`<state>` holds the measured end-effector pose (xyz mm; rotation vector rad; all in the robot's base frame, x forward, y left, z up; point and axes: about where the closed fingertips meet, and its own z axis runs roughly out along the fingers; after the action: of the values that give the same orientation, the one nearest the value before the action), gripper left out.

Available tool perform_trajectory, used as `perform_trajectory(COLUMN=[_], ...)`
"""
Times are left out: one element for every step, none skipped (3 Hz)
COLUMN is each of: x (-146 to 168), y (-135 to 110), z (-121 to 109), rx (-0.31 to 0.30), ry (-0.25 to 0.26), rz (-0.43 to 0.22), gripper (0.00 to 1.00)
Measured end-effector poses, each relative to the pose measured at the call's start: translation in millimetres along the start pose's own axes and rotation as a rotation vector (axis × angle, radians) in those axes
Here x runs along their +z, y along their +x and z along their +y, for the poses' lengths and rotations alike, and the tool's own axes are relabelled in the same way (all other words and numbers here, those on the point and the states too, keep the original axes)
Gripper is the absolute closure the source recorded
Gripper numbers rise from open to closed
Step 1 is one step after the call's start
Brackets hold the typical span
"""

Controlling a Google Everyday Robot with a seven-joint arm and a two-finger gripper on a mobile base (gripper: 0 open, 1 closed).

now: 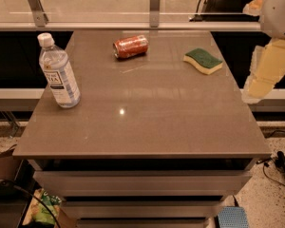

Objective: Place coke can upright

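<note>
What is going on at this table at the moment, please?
A robot is set to stand a can up but has not reached it yet. Its pincer hangs off the right side of the table, apart from everything on it. The coke can lies on its side near the far edge. A water bottle stands upright on the left, and a sponge lies at the far right.

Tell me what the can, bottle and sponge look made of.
Coke can: thin metal, likely aluminium, glossy red finish with highlights; lying on its side.
Water bottle: clear plastic, see-through, white cap, paper-like label.
Sponge: soft foam, yellow with a matte green scouring layer.
Gripper: beyond the right edge of the table, cream shell, probably plastic.
</note>
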<state>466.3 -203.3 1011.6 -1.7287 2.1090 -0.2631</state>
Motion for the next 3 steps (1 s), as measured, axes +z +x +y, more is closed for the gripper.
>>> perform_trajectory(x=[3, 12, 25], y=[-11, -26, -45], z=[-22, -49, -75], rx=[-0.029, -0.056, -0.091], ry=[0.077, 0.136, 0.148], rz=[-0.021, -0.058, -0.078], gripper=[0.00, 0.00, 0.00])
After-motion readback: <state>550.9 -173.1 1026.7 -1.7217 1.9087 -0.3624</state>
